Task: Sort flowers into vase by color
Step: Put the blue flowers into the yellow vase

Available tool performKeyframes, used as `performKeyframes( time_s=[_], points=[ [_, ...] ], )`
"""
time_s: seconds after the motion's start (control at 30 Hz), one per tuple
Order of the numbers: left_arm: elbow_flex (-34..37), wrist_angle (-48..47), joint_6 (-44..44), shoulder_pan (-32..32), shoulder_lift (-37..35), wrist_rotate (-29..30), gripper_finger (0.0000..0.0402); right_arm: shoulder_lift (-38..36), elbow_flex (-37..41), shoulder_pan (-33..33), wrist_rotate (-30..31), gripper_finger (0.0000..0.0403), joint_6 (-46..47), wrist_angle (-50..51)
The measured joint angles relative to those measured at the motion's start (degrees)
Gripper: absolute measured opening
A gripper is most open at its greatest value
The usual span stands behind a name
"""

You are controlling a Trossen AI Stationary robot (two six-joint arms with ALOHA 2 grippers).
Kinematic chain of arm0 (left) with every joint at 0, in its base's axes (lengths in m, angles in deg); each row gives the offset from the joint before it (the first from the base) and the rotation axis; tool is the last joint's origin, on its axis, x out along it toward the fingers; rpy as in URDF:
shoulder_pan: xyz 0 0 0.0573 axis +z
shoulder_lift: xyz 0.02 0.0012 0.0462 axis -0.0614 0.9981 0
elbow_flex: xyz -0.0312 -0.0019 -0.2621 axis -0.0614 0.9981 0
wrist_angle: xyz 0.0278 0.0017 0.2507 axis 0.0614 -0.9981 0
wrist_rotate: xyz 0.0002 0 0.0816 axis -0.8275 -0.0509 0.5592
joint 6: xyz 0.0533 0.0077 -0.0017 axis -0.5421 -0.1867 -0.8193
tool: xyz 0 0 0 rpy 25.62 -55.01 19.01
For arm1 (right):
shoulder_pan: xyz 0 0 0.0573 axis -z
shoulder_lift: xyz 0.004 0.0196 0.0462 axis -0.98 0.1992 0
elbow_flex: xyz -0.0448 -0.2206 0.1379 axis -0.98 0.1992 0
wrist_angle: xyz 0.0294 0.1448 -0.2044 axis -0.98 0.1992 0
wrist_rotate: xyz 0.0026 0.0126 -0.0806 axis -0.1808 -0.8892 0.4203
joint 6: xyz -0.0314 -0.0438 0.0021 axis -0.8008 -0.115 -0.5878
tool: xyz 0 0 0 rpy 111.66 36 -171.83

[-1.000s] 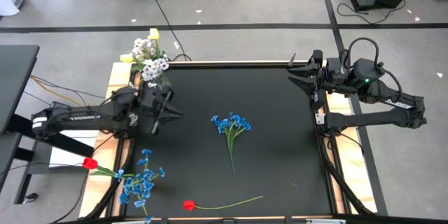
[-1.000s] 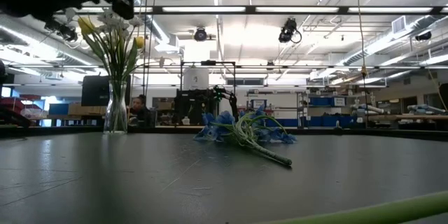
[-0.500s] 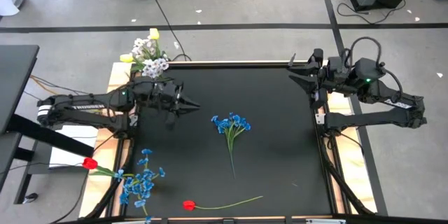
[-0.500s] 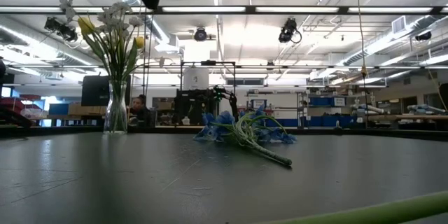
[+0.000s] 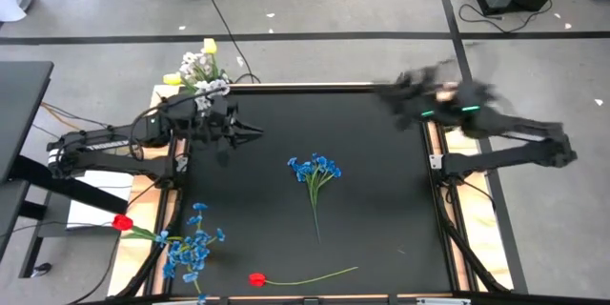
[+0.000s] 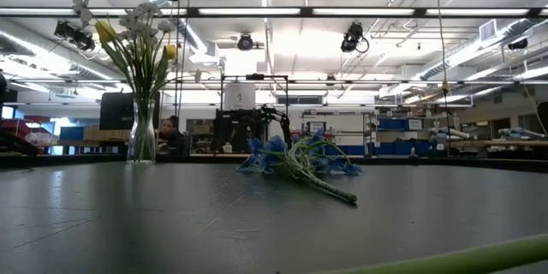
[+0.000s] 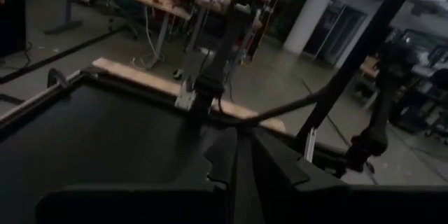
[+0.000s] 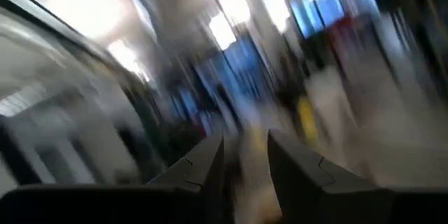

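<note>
Overhead, a black rectangular table top [image 5: 372, 210] carries the scattered artificial flowers. A clear glass vase [image 6: 142, 134] stands at the far left corner and holds white blossom clusters [image 5: 202, 78] together with yellow tulips [image 5: 209, 46]; in the table-level view its stems rise upright from the neck. Near the table's middle lies a loose bunch of blue blossoms on thin green stalks [image 5: 315, 170], heads toward the far side and stalks trailing toward the near edge. A second, larger spray of blue blossoms [image 5: 192, 246] lies at the near left corner, partly over the table's edge, with a single red tulip [image 5: 122, 222] just beside it on the left, off the black surface. Another single red tulip with a long green stalk [image 5: 257, 279] lies along the near edge, its head to the left and its stalk running right.

The left gripper [image 5: 250, 133] is raised above the far left part of the table, just to the near right of the vase and pointing right; its wrist view shows the two dark fingers [image 7: 222, 161] drawn almost together with nothing between them. The right gripper [image 5: 389, 97] is over the far right corner of the table, pointing left and blurred; its wrist view shows the two dark fingers [image 8: 204, 164] a narrow gap apart, holding nothing. Both grippers are well apart from the central blue bunch.
</note>
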Motion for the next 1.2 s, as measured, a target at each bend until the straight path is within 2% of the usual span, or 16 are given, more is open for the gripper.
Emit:
performKeyframes(
  time_s=[0.13, 0.2, 0.3, 0.43, 0.57, 0.73, 0.9, 1.07, 1.2],
  points=[
    [0.00, -3.73, -0.33, 0.00, 0.24, 0.15, 0.0047, 10.41, 0.34, -2.85, 7.05, 0.0120, 15.51, 10.97],
    [0.00, -4.91, -0.41, 0.02, 0.20, 0.13, 0.0047, 15.39, 0.12, -3.96, 9.35, 0.0120, 21.92, 11.51],
    [0.00, -6.41, -0.43, 0.02, 0.04, -1.15, 0.0047, 22.50, 0.03, -5.18, 9.63, 0.0120, 30.57, 12.49],
    [0.00, -10.29, -0.45, 0.02, -0.68, -3.46, 0.0047, 29.94, 0.10, -6.99, 7.30, 0.0120, 38.45, 12.30],
    [0.00, -15.98, -0.47, 0.02, -0.72, -3.56, 0.0047, 36.19, 0.08, -8.38, 1.48, 0.0116, 44.99, 13.12],
    [0.00, -20.78, -1.79, 0.02, -0.52, -3.57, 0.0047, 41.78, 0.06, -11.11, -2.81, 0.0105, 52.36, 14.49],
    [0.00, -22.24, -2.60, 0.02, -0.52, -3.56, 0.0047, 45.55, -0.42, -14.32, -6.94, 0.0076, 60.11, 18.52],
    [0.00, -22.83, -5.29, 0.01, -0.52, -3.50, 0.0047, 49.32, -3.78, -17.49, -9.31, 0.0041, 61.34, 19.44],
    [0.00, -22.92, -5.43, 0.02, -0.52, -2.51, 0.0047, 52.18, -5.43, -18.30, -8.74, 0.0016, 60.86, 20.55]
  ],
)
